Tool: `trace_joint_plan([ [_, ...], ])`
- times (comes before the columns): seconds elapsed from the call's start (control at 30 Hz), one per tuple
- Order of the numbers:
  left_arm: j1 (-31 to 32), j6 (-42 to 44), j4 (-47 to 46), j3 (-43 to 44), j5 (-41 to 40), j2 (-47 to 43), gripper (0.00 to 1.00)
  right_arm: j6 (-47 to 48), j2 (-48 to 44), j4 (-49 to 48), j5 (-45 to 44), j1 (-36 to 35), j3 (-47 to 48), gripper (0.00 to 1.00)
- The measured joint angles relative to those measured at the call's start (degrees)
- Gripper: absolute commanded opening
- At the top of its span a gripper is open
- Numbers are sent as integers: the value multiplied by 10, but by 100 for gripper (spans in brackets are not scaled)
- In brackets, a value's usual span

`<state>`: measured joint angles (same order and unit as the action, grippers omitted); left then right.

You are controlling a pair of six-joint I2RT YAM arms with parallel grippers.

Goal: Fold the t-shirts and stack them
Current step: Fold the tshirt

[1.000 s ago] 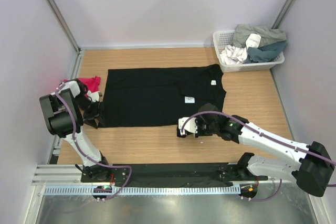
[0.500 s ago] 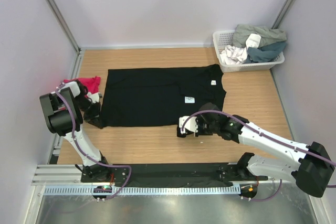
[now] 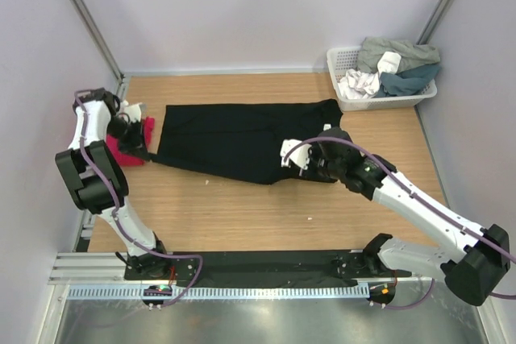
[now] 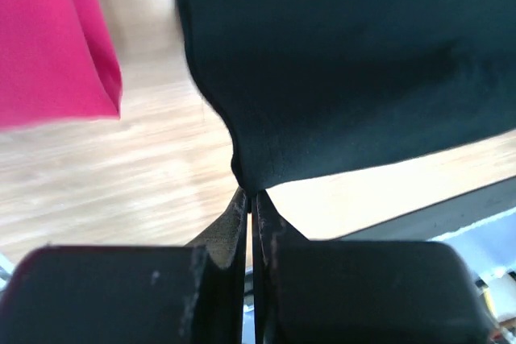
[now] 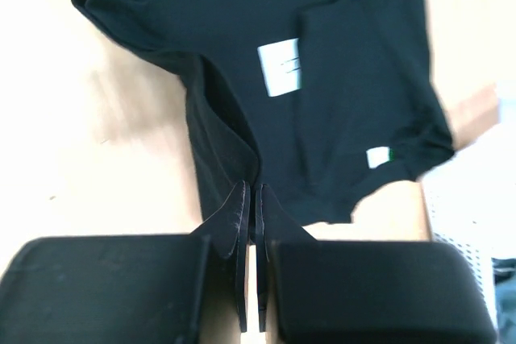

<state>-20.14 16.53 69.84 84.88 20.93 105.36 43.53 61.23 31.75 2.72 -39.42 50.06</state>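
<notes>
Our left hand and right hand pinch, it seems, the black shirt; it stretches lengthwise between them.

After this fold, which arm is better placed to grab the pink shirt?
Likely left: the left end effector, shut on the black t-shirt, sits beside the pink t-shirt; the right end effector grips the opposite end.

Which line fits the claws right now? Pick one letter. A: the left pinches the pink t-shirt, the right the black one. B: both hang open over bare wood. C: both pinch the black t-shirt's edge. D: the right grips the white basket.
C: in the wrist views the left claw and the right claw are each closed on a fold of the black t-shirt; the pink t-shirt sits outside the fingers.
</notes>
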Motion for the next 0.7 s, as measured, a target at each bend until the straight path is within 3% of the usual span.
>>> trace_joint_plan([
  [0.27, 17, 5, 51, 169, 52, 87, 0, 4, 54, -19, -20, 52, 40, 1],
  [0.7, 22, 7, 67, 325, 72, 207, 0, 33, 150, -111, -66, 102, 103, 1],
])
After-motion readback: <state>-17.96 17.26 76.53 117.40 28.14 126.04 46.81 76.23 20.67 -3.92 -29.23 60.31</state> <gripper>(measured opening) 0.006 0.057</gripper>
